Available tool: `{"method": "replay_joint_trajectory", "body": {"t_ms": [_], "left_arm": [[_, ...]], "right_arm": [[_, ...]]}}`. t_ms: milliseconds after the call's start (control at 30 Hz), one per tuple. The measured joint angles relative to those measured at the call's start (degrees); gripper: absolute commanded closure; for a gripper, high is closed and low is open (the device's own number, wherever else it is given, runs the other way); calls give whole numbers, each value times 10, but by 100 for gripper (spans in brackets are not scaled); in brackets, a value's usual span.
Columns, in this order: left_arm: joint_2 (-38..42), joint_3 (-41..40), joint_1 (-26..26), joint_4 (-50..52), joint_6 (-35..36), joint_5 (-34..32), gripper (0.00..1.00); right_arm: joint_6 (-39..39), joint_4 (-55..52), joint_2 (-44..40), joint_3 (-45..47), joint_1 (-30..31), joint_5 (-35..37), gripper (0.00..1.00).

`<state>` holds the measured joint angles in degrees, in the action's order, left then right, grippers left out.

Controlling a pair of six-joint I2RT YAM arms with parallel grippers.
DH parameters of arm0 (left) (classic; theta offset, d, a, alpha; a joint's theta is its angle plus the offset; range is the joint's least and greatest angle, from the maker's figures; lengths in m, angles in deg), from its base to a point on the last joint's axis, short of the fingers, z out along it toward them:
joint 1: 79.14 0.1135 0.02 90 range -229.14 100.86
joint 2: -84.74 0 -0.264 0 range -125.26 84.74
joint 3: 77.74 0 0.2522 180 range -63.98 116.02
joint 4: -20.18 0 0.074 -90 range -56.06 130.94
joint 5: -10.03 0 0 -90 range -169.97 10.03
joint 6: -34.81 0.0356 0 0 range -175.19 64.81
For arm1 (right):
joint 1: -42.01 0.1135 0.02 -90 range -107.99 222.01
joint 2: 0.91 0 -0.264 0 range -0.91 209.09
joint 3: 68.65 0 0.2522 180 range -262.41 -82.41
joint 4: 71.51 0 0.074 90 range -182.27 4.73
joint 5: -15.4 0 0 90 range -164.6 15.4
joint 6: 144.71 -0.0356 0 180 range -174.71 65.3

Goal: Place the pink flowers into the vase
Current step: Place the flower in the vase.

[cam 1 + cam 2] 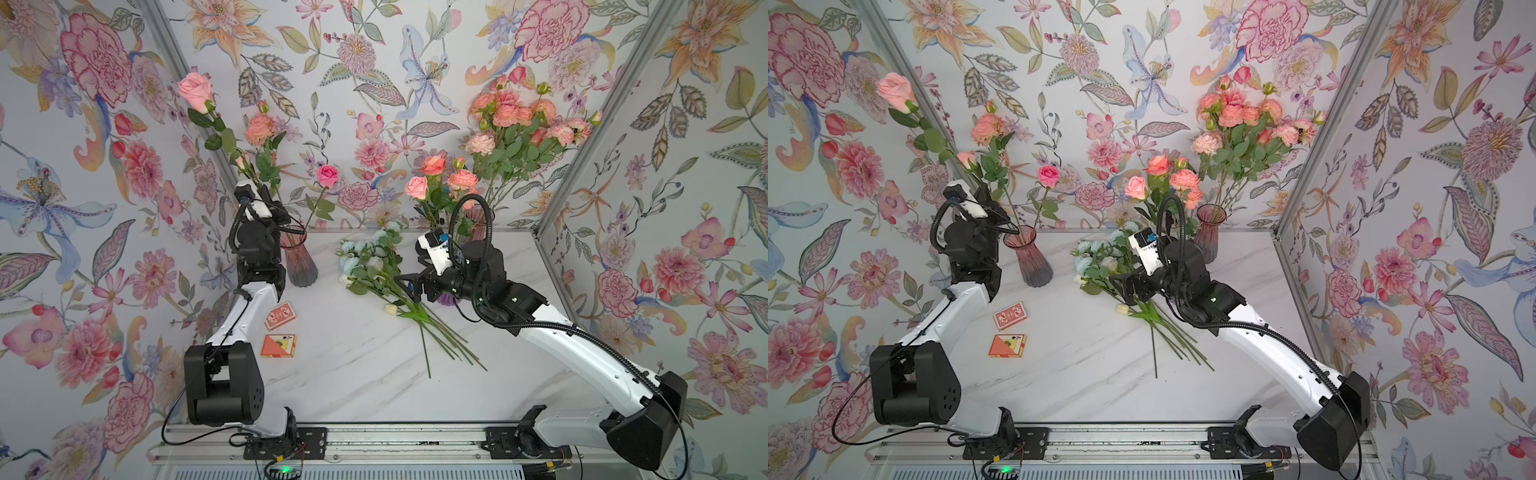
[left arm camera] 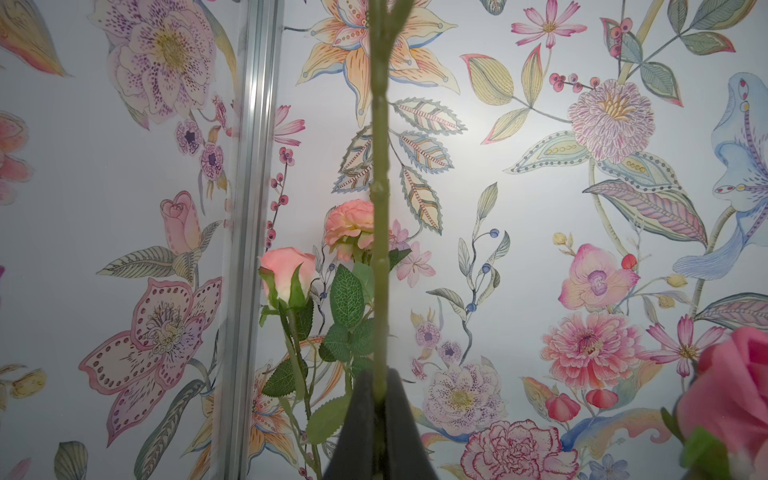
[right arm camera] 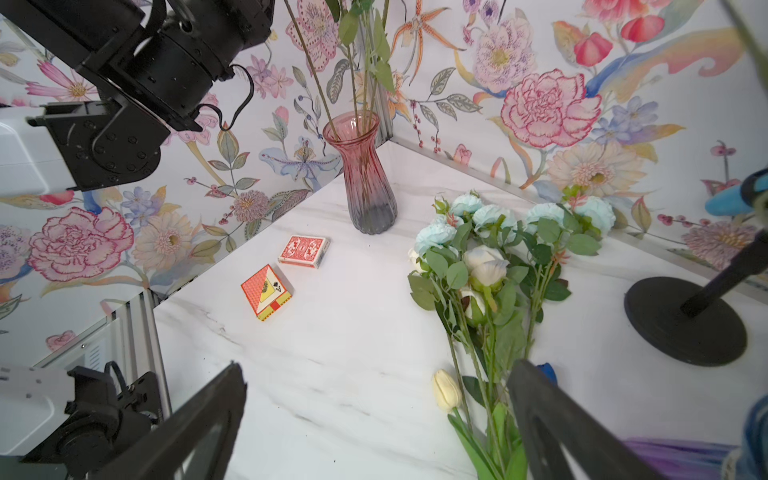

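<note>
The pink rose (image 1: 195,92) is held by its stem (image 2: 379,166) in the closed left gripper (image 2: 377,382), long axis steeply upright, bloom uppermost, with the pink glass vase (image 1: 298,259) on the worktop (image 1: 374,395) just below and beside it; the right gripper (image 3: 376,368), held open, is farther off.

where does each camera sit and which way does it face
Both top views: high at the front, looking down and back over the table; left arm and right arm show.
Left wrist: on its arm, looking along the left gripper, shut on a flower stem, toward the wallpaper.
Right wrist: on its arm, looking past the open right gripper onto the pale-blue bouquet.
Shared: right wrist and top views show the pink vase and card boxes.
</note>
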<state>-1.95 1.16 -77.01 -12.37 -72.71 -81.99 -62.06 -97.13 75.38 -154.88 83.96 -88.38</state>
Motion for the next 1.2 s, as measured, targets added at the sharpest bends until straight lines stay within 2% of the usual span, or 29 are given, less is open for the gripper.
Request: {"method": "replay_joint_trajectory", "body": {"t_ms": [400,700,1000,1200], "left_arm": [[-18,-21,1,-56,-4,1,100],[-55,-57,1,9,-12,13,100],[-55,-59,1,13,-12,21,100],[-55,-59,1,13,-12,30,100]], "right_arm": [[5,-36,29,-50,-3,-37,1],[5,-36,41,-58,-5,-40,0],[5,-28,50,-57,-1,-40,1],[5,-17,87,-55,24,-40,1]]}}
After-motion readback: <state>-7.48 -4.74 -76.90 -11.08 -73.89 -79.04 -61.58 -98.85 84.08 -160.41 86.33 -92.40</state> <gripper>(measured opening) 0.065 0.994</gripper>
